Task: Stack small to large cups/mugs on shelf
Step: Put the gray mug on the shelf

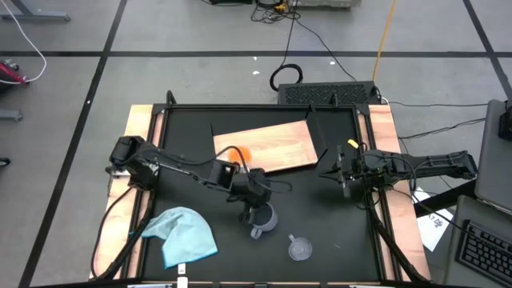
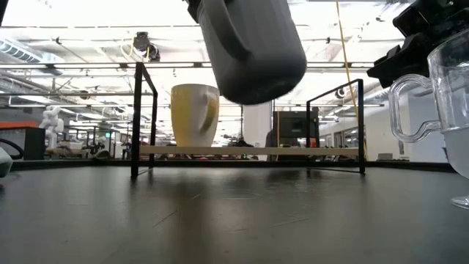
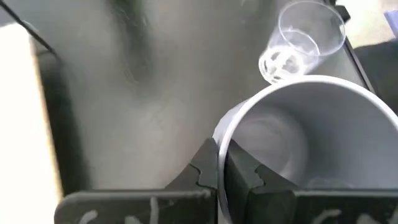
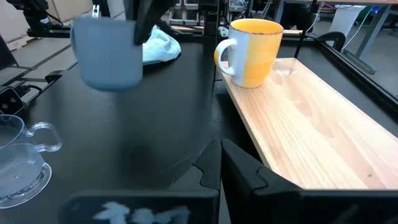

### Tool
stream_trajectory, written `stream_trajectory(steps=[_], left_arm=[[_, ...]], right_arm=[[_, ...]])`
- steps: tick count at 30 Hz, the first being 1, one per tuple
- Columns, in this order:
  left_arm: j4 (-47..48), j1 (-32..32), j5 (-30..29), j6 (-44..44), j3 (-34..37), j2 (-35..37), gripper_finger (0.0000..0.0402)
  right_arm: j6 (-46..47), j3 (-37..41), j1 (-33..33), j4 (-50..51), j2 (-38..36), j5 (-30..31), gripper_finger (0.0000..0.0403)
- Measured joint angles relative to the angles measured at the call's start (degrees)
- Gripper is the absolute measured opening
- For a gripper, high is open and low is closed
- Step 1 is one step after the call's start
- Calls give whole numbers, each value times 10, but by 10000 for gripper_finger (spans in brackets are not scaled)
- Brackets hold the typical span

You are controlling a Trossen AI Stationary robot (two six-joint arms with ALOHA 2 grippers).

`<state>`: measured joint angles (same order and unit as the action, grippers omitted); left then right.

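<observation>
My left gripper (image 1: 254,202) is shut on the grey-blue cup (image 1: 262,218), which is held up over the middle of the black tabletop; in the low view the cup (image 2: 253,48) is well above the surface. The orange cup (image 1: 240,154) with a white handle stands upright on the wooden shelf board (image 1: 280,144). The clear cup (image 1: 300,249) stands on the tabletop nearer the front. My right gripper (image 1: 334,172) is shut and empty, beside the shelf's right end. My left gripper pinches the grey-blue cup's wall at the rim (image 3: 219,138), one finger (image 3: 245,177) inside the cup and one (image 3: 200,168) outside. The fingers come from above, pointing down. The cup hangs below them, lifted clear of the table, mouth up and slightly tilted (image 4: 109,53).
A light blue cloth (image 1: 186,234) lies at the front left of the tabletop. The shelf stands on a thin black frame (image 2: 137,121) that raises the board above the table. Wooden side rails (image 1: 138,128) border the table. Bare tabletop lies between the shelf and the clear cup.
</observation>
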<state>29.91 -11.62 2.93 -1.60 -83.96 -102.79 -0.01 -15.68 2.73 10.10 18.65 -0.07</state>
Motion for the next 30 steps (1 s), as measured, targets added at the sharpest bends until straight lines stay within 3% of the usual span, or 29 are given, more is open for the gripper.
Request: stream_trajectory(steps=[8,18,21,30], left_arm=[[28,11,-6,11,0,45,6],[74,0,-76,3,11,139,6],[65,-1,-92,-9,47,174,6],[-83,-5,-112,-59,225,285,6]], right_arm=[[0,0,0,0,0,0,0],[-2,0,0,0,0,0,0],[-2,0,0,-1,0,0,0],[3,0,0,-1,-1,0,0]])
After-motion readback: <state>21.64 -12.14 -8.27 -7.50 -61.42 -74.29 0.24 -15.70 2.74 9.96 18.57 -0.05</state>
